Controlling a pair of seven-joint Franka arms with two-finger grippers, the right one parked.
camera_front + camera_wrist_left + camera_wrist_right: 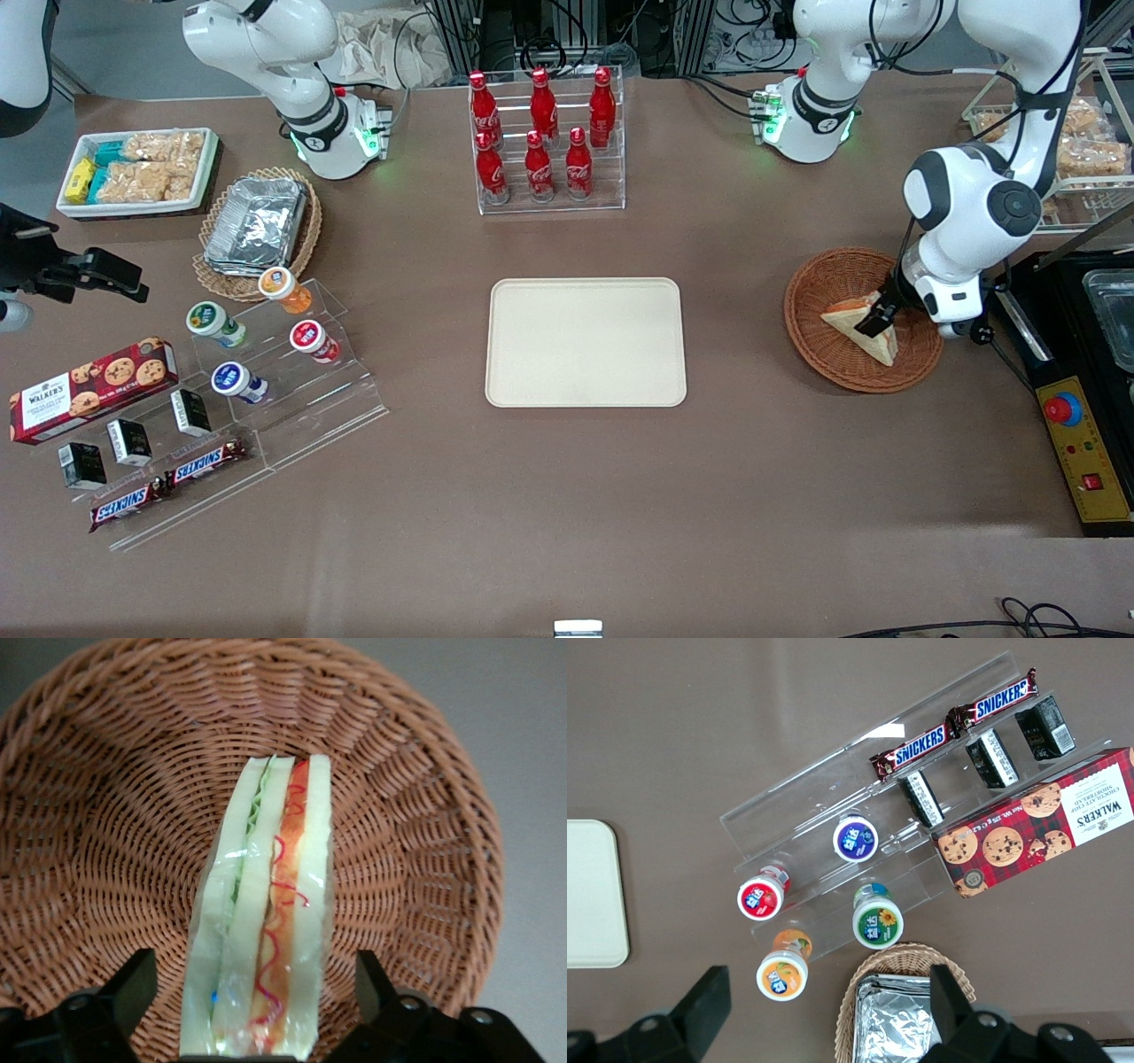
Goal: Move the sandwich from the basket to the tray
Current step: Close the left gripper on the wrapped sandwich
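The sandwich (843, 315) is a pale wedge in clear wrap, standing on edge in the reddish-brown wicker basket (815, 288) toward the working arm's end of the table. My left gripper (877, 317) hangs low over it, open. In the left wrist view the two black fingers (133, 979) straddle the sandwich (266, 886), with a gap of basket (106, 815) weave showing on each side. Red and green filling shows along the cut edge. The cream tray (585, 341) lies flat at the table's middle, bare, and its corner shows in the right wrist view (589, 895).
A clear rack of red cola bottles (542, 133) stands farther from the front camera than the tray. A yellow control box with a red stop button (1083, 443) and a black appliance (1090, 301) sit beside the basket. Snack displays (221, 381) and a foil-filled basket (257, 226) lie toward the parked arm's end.
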